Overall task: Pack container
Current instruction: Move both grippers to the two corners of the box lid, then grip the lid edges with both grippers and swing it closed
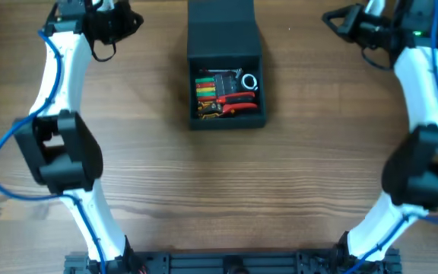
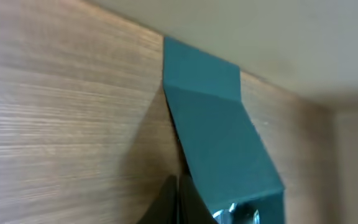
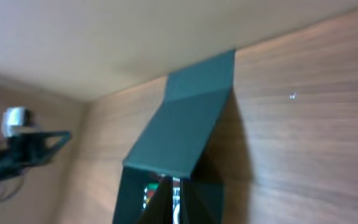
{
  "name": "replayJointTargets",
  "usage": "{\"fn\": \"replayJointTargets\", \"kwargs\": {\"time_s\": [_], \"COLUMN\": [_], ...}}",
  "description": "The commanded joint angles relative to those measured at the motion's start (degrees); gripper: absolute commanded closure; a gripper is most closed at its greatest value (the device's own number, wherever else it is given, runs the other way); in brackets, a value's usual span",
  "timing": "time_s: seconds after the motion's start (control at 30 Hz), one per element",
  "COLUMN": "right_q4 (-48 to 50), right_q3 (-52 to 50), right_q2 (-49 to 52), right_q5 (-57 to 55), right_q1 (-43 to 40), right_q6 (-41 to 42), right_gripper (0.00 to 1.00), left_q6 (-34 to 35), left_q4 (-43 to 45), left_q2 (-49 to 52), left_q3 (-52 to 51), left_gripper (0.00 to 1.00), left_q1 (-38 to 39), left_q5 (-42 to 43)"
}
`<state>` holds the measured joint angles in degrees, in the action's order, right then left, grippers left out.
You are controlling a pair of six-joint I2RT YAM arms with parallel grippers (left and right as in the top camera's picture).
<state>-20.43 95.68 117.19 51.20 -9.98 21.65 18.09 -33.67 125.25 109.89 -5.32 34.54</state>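
Far left, top of the table point(image 1: 219, 190): the left gripper point(image 1: 131, 21) hangs near the back edge, pointing in toward the centre. In its wrist view the fingers point(image 2: 169, 202) meet in one dark wedge, pinched together, and we see nothing between them.

Centre, toward the back: the container point(image 1: 226, 122) sits flat on the wood, well apart from both arms. Its lid point(image 1: 223, 30) is flipped up and back, so the inside shows. Inside we see a row of coloured-handled tools point(image 1: 205, 90) on the left, red-handled pliers point(image 1: 238, 99) beside them, and a small pale ring point(image 1: 249, 81) at the upper right. Other bits are too small to name.

Far right, top: the right gripper point(image 1: 331, 18) points in toward the container at about the same depth as the left one. Its wrist view shows the fingers drawn to a narrow slit, holding nothing, with the raised lid straight ahead.
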Motion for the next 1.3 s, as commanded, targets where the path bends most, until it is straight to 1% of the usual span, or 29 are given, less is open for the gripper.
{"fn": "replayJointTargets", "kwargs": {"time_s": [0.0,0.1,0.2,0.23,0.4,0.67,0.7,0.87,0.93,0.97,1.0,1.03,1.1,1.17,1.27], "right_q4": [11.1,24.0,32.4,33.6,34.6,34.4,34.4,35.7,38.7,40.4,42.9,47.5,52.0,55.8,65.0], "right_q3": [-0.8,-0.8,-0.8,-0.8,-0.8,-0.8,-0.8,-0.8,-0.8,-0.8,-0.8,-0.8,-0.8,-0.8,-0.8], "right_q2": [11.3,19.0,24.0,25.1,29.3,29.7,29.7,29.7,29.7,29.7,29.7,29.6,29.7,29.6,29.6], "right_q5": [16.6,21.2,22.2,22.1,21.6,15.1,14.3,13.3,13.3,13.3,13.7,15.1,16.2,16.9,18.1], "right_q1": [0.0,0.6,1.5,1.7,4.5,9.4,9.9,10.4,10.4,10.4,10.4,10.4,10.4,10.4,10.4], "right_q6": [13.1,22.8,29.7,30.8,30.8,28.4,28.4,27.1,26.3,26.4,26.4,26.4,26.9,29.3,35.1], "right_gripper": [0.96,0.96,0.96,0.96,0.95,0.96,0.96,0.96,0.96,0.96,0.96,0.96,0.96,0.96,0.96], "left_q6": [11.3,14.3,15.9,16.5,20.0,20.4,21.4,21.7,22.8,23.4,23.6,26.3,27.5,27.6,27.6], "left_q4": [4.0,6.1,7.8,8.2,9.7,10.6,10.6,11.6,15.0,18.4,21.5,25.5,29.1,31.0,32.3], "left_q2": [4.7,8.9,12.0,13.0,17.4,19.2,19.3,19.9,19.9,19.8,19.8,19.8,19.8,19.8,19.8], "left_q3": [0.0,0.0,0.0,0.0,0.0,0.0,0.0,0.0,0.0,0.0,0.0,0.0,0.0,0.0,0.0], "left_gripper": [0.96,0.96,0.96,0.96,0.96,0.96,0.96,0.96,0.96,0.96,0.96,0.96,0.96,0.96,0.96], "left_q1": [-0.9,-0.9,-0.3,0.0,1.8,5.2,5.8,8.3,9.0,9.2,9.3,9.3,9.3,9.3,9.3], "left_q5": [10.5,11.9,12.3,12.3,11.9,9.6,9.5,9.1,9.1,9.8,10.8,11.3,13.1,14.1,14.7]}}
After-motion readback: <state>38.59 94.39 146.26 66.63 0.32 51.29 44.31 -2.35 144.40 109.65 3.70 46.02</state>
